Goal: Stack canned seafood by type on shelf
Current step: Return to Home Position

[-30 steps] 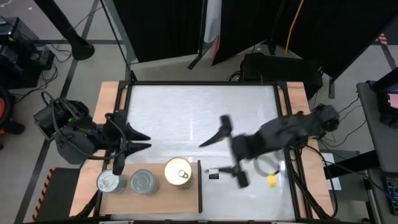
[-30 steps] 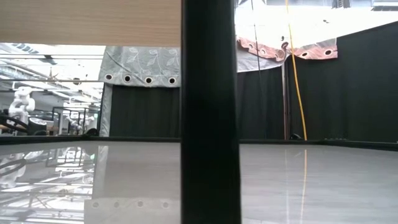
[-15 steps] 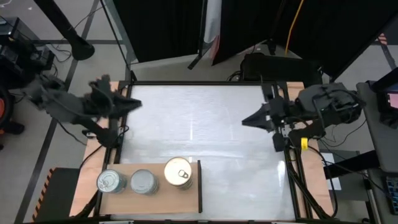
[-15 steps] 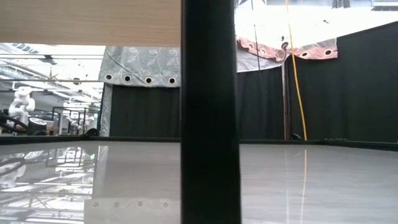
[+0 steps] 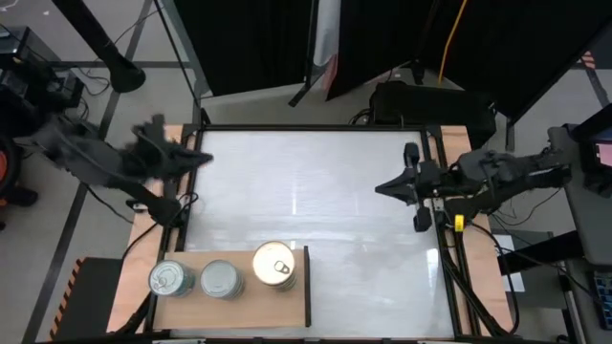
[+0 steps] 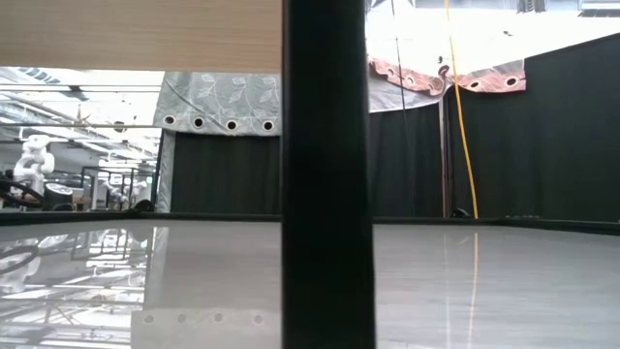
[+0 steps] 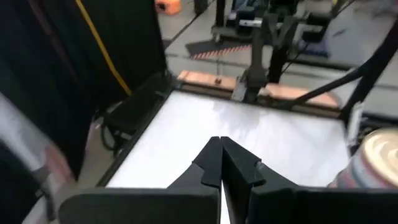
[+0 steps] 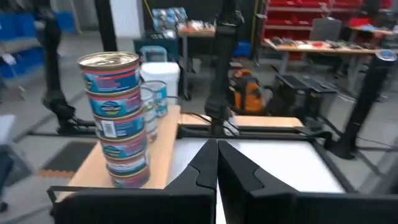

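Three stacks of canned seafood stand on the shelf [image 5: 229, 304], a light wooden board at the table's near left. Two have silver lids [image 5: 165, 278] [image 5: 221, 279]; the third has a gold pull-tab lid [image 5: 274, 265]. In the right wrist view the gold-lidded stack [image 8: 115, 118] is several tins high, with the other stacks [image 8: 155, 93] behind it. My left gripper [image 5: 201, 158] hangs shut over the table's far left corner. My right gripper [image 5: 381, 187] hangs shut near the right edge. Both are far from the tins and hold nothing.
A dark upright edge [image 6: 325, 174] and a wooden board [image 6: 140, 34] block much of the low view. The white tabletop [image 5: 306, 191] lies bare between the two arms. Wooden strips [image 5: 459, 143] border the table's left and right sides.
My left gripper has drawn back from above the shelf's stacks toward the table's far left corner and has shut. My right gripper has swung from mid-table beside the shelf toward the right edge and has shut from wide open. The tins have stayed where they were.
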You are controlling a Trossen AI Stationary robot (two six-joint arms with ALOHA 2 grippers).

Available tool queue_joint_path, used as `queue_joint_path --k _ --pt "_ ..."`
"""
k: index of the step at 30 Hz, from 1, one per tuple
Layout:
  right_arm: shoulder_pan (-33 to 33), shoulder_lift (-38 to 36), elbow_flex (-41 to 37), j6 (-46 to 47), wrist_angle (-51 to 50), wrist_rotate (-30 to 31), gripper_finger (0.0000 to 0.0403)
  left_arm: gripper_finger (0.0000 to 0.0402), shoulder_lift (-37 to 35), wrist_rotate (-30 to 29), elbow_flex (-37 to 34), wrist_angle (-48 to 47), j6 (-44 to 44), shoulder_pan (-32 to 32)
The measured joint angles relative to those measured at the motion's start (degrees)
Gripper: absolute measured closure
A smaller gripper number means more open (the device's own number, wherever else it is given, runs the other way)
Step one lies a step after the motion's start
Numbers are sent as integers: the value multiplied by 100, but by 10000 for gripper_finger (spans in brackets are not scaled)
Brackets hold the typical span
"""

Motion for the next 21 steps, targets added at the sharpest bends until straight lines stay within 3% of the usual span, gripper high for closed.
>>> queue_joint_path --k 5,10,16,21 --pt "-197 -498 -1523 146 1554 -604 403 399 -93 -233 -1182 434 -614 -135" --pt "-217 -767 -2735 367 2604 -623 403 399 -557 -263 -2826 2241 -542 -336" --pt "-139 -830 -3746 816 4062 -613 403 400 -1315 511 -5021 5186 247 -266" --pt "51 -830 -3962 826 4223 -641 402 400 -2159 840 -6364 6143 431 -136"
